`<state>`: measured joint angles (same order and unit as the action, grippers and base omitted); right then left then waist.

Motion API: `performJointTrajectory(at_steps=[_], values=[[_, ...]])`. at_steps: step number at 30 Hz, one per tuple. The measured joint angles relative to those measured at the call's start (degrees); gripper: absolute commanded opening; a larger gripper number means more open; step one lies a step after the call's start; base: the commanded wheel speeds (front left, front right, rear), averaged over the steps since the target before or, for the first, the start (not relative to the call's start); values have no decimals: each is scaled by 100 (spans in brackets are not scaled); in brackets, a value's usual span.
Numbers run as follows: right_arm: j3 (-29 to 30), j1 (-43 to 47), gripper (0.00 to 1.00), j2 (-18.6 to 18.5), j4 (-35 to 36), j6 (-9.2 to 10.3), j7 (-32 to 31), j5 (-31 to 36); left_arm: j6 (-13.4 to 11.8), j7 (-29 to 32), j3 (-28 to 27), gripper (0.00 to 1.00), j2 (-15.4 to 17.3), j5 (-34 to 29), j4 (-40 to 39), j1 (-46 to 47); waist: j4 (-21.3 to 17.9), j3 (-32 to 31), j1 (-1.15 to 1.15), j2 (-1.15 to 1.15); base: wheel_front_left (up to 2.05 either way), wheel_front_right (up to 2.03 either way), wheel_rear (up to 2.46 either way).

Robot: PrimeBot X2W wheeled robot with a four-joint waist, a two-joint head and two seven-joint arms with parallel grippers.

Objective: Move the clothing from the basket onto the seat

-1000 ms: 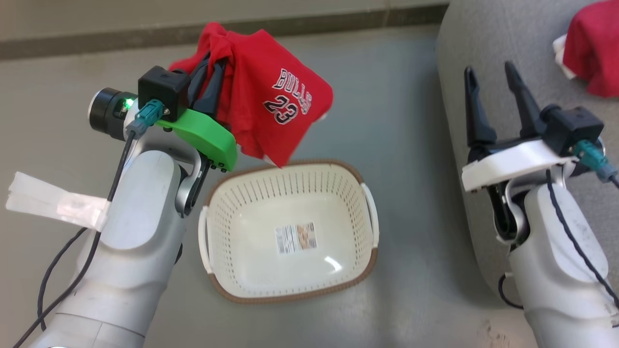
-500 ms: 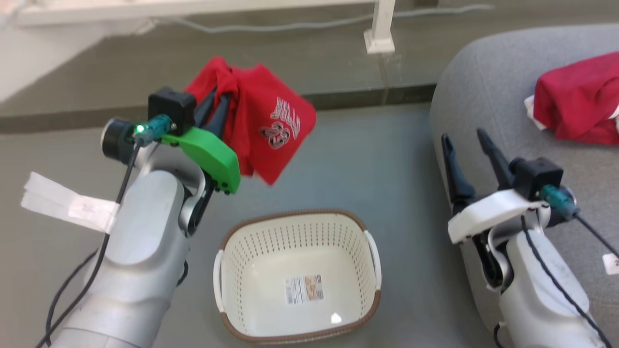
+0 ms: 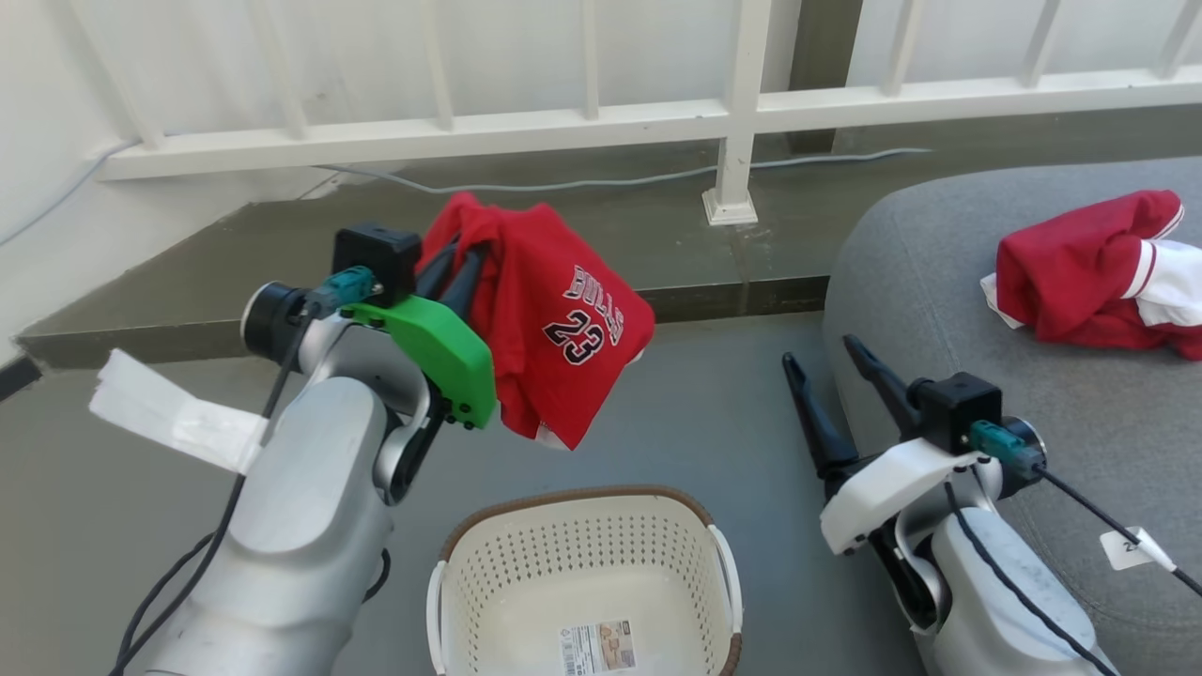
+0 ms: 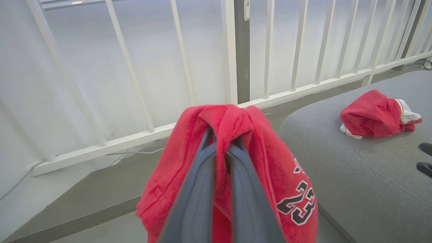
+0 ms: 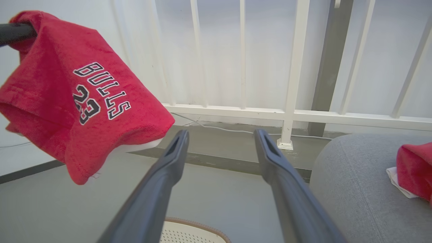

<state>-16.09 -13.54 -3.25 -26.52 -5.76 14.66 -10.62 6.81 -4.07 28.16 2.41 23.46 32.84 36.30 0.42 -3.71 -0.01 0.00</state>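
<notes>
Your left claw [image 3: 465,258] is up high and clenched on the "BULLS 23" garment [image 3: 563,347]. In the left wrist view the two dark fingers sit pressed close together, with red fabric bunched over their tips. The cloth drapes down the right side of the claw, lettering facing out and a strip of white trim showing at its lowest corner. It hangs clear in the air, above the floor [image 3: 714,413] and further from you than the basket.

The basket [image 3: 526,573] sits low and centre in the head view, on the floor between your two arms, and the bottom edge cuts it off. What you can see of its inside is bare perforated plastic with the barcode sticker [image 3: 598,648] on the bottom. The hanging garment is well apart from its brown rim.

Over on the right, your right claw [image 3: 820,352] is released, with the fingers spread wide and nothing between them. It stands just beside the rounded edge of the seat [image 3: 939,282]. Whether it touches the cushion, you cannot tell.

On the seat lies a second red garment [image 3: 1080,277], crumpled, with white trim and lining showing at its right side. It rests on the grey cushion, well apart from both claws.

Behind it all runs a white railing [image 3: 742,103].
</notes>
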Motion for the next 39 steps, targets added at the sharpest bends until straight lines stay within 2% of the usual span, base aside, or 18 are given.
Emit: performJointTrajectory(at_steps=[6,17,29,37,38,39], values=[[-522,-28,100,-4,-2,-77,0,-181,1,110,198,0,-29,57,-204,-21,103,-92,0,0,0,0,0],[-1901,-362,100,-14,34,-129,0,-694,9,353,567,0,-38,165,-608,-174,220,-113,0,0,0,0,0],[-2207,-937,100,-24,-223,-127,0,-732,8,506,910,0,-36,414,-1073,-258,270,-85,0,0,0,0,0],[-2346,-1183,100,-27,-567,-11,-1,-706,-31,563,1046,0,-35,505,-1308,-263,312,-55,0,0,0,0,0],[-2359,-1209,89,-27,-593,-10,-1,-711,-45,571,1066,0,-35,505,-1322,-265,318,-51,0,0,0,0,0],[-2377,-1226,51,-27,-619,16,0,-722,-81,601,1078,0,-35,505,-1332,-269,324,-47,0,0,0,0,0]])
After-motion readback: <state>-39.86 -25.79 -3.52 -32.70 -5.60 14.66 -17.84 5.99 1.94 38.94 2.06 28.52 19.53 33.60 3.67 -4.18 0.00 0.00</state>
